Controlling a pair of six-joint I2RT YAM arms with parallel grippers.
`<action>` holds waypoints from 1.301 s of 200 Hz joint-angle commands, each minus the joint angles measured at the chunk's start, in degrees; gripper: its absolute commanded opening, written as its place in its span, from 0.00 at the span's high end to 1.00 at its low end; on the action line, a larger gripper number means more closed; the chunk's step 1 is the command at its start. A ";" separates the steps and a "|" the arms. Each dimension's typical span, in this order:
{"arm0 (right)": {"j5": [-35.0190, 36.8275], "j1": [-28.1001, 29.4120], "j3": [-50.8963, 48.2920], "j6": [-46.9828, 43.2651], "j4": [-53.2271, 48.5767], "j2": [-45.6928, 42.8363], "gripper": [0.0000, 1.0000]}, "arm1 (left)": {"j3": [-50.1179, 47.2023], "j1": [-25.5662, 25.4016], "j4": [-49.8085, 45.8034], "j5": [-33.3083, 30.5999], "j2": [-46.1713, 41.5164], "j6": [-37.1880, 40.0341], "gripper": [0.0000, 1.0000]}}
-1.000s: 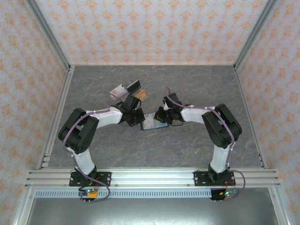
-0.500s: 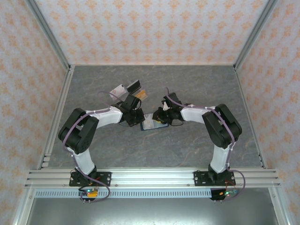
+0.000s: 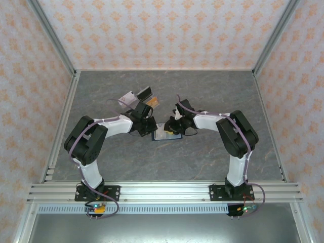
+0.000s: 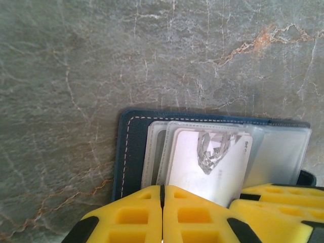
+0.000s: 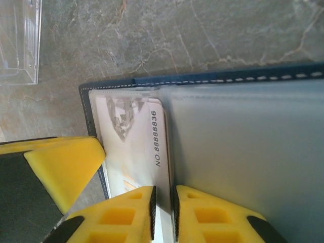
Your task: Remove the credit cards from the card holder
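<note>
Credit card (image 5: 132,152) crosswise in holder (image 5: 243,152), seemingly

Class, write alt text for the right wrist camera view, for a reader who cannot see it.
The right gripper is closing on the edge of a white numbered card lying in the open navy card holder, on a grey marbled table. A clear acrylic stand sits at top left.

A robot lab cell: aluminium frame (image 3: 162,191), patterned wall panels (image 3: 162,30), stone-look table (image 3: 212,91), 2 bolted arms (image 3: 87,144) (image 3: 235,134).
</note>
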 commanded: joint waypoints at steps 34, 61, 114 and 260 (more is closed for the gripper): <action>-6.90 0.27 -0.01 0.34 6.00 -1.19 0.86 | -5.16 -0.64 4.03 1.38 2.10 -3.11 0.94; -6.12 0.27 -0.82 1.54 7.37 -1.32 0.94 | -5.09 -0.58 4.40 1.89 1.25 -2.91 0.94; -2.44 0.22 -1.23 1.29 5.06 -2.54 1.00 | 0.90 -0.40 -3.05 -0.10 -2.91 1.76 0.88; 2.25 -0.29 0.71 -2.25 -6.30 -2.64 1.00 | -2.49 -0.27 1.95 3.37 -1.07 1.77 0.90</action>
